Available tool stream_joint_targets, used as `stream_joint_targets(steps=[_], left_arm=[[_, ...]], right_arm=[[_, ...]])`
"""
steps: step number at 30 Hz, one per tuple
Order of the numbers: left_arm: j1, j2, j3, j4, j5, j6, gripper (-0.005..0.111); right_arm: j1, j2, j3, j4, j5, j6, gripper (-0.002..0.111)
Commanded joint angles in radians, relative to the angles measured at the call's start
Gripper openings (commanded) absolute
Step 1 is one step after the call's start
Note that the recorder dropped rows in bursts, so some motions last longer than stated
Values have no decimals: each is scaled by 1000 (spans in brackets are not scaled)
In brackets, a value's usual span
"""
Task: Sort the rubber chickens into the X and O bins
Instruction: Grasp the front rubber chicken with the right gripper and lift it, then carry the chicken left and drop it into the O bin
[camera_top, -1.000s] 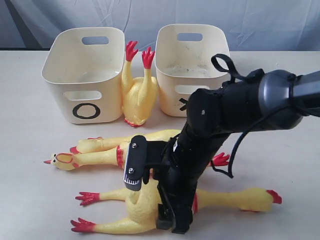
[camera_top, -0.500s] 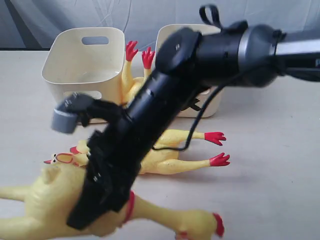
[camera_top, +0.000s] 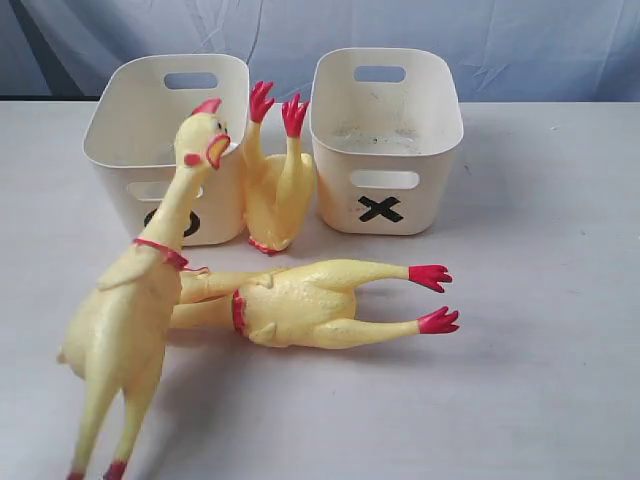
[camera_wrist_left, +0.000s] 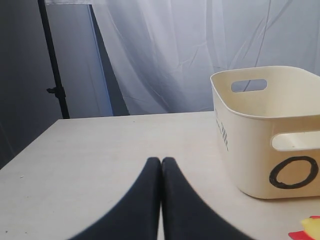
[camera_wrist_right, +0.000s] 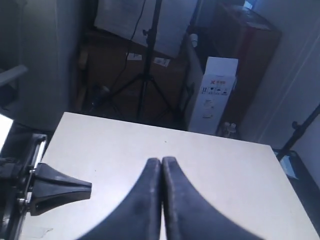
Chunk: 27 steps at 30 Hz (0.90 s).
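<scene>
A big rubber chicken (camera_top: 125, 320) is upright in mid-air at the front left, its head (camera_top: 205, 140) in front of the O bin (camera_top: 165, 110) and partly covering the O mark. Nothing that holds it shows. A second big chicken (camera_top: 300, 305) lies on the table with its red feet to the right, and another neck shows behind it. A small chicken (camera_top: 272, 190) is wedged feet-up between the O bin and the X bin (camera_top: 385, 100). Neither arm appears in the exterior view. My left gripper (camera_wrist_left: 161, 162) is shut and empty near the O bin (camera_wrist_left: 265, 130). My right gripper (camera_wrist_right: 161, 162) is shut and empty over bare table.
A yellow and red scrap of a chicken (camera_wrist_left: 310, 227) peeks in at the corner of the left wrist view. A black machine part (camera_wrist_right: 55, 190) juts in beside the right gripper. Tripods and boxes stand beyond the table edge (camera_wrist_right: 165, 127).
The right arm, which held the front chicken and swung it left, has gone from the exterior view. That chicken is now upright in mid-air at the front left.
</scene>
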Motion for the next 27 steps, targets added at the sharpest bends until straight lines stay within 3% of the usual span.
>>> stream_joint_targets(steps=[1, 6, 11, 14, 19, 20, 21, 27], left_arm=[[-10, -5, -1, 4, 1, -1, 0], [-10, -5, -1, 4, 1, -1, 0], [-10, -5, -1, 4, 1, -1, 0], [-10, -5, -1, 4, 1, -1, 0], [-10, -5, -1, 6, 1, -1, 0], [-10, -5, -1, 6, 1, -1, 0], [-10, -5, -1, 6, 1, -1, 0], [-10, -5, -1, 6, 1, -1, 0]], right_arm=[[-1, -7, -29, 4, 78, -4, -1], [-1, -9, -29, -42, 135, -4, -1], [17, 11, -29, -422, 380, 12, 2], [57, 45, -20, -675, 437, 123, 22], [137, 98, 75, -792, 412, 194, 90], [151, 110, 87, -802, 383, 194, 99], [173, 133, 97, -829, 374, 194, 105], [265, 274, 101, -1034, 353, 194, 104]])
